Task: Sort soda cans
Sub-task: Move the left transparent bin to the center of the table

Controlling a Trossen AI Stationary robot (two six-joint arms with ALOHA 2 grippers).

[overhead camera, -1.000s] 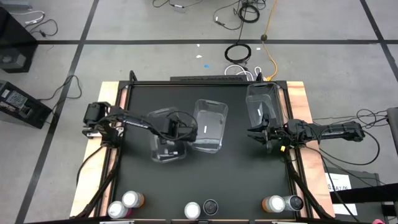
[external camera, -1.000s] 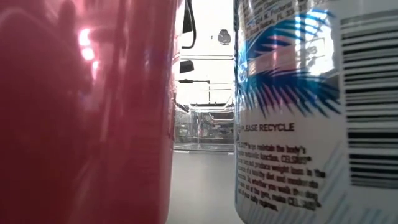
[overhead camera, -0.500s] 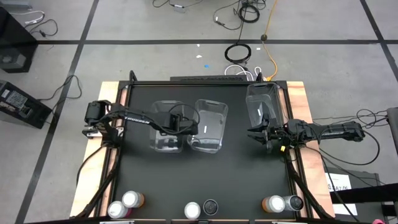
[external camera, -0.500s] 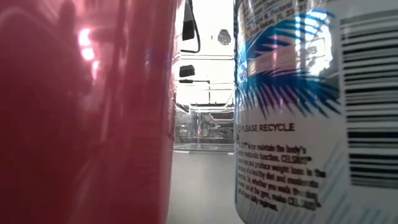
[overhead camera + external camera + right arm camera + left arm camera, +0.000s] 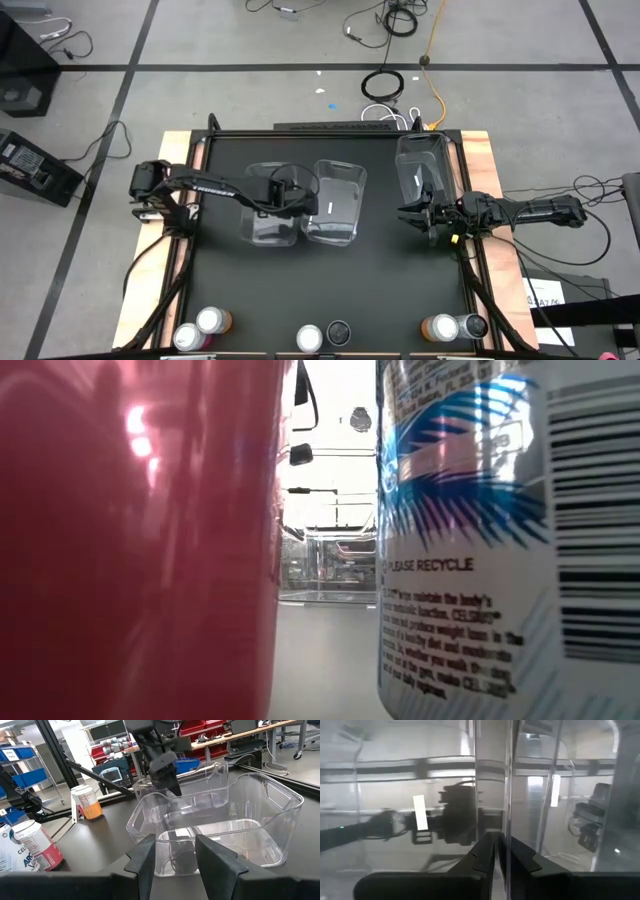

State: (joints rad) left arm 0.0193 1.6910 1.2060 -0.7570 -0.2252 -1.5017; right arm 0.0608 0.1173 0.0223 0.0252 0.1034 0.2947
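Observation:
Three clear bins stand on the black table: a left bin (image 5: 268,212), a middle bin (image 5: 337,202) and a right bin (image 5: 420,165). My left gripper (image 5: 301,197) stands over the left bin's wall next to the middle bin and is shut on it; it also shows in the right wrist view (image 5: 171,787). My right gripper (image 5: 410,212) waits level at the table's right, open, with nothing between its fingers. The soda cans stand upright in pairs along the near edge: left pair (image 5: 202,328), middle pair (image 5: 324,335), right pair (image 5: 455,327). My left gripper pinches the left bin's clear side wall (image 5: 502,827) between its two fingers, one finger inside the bin and one outside. The fingers come steeply from above onto the wall's top edge (image 5: 160,795). The bin rests flat on the table.
A pink can (image 5: 140,540) and a white-and-blue can (image 5: 500,540) fill the low view close up, with a clear bin (image 5: 330,565) seen between them. An orange can (image 5: 87,802) and a red-and-white can (image 5: 37,845) stand beyond the right gripper. Black table lies bare between bins and cans.
My left gripper has gone toward the table's far edge, rolled and risen a little. The left bin, which lay askew nearer the table's middle, has slid toward the far edge with it and now stands squared beside the middle bin.

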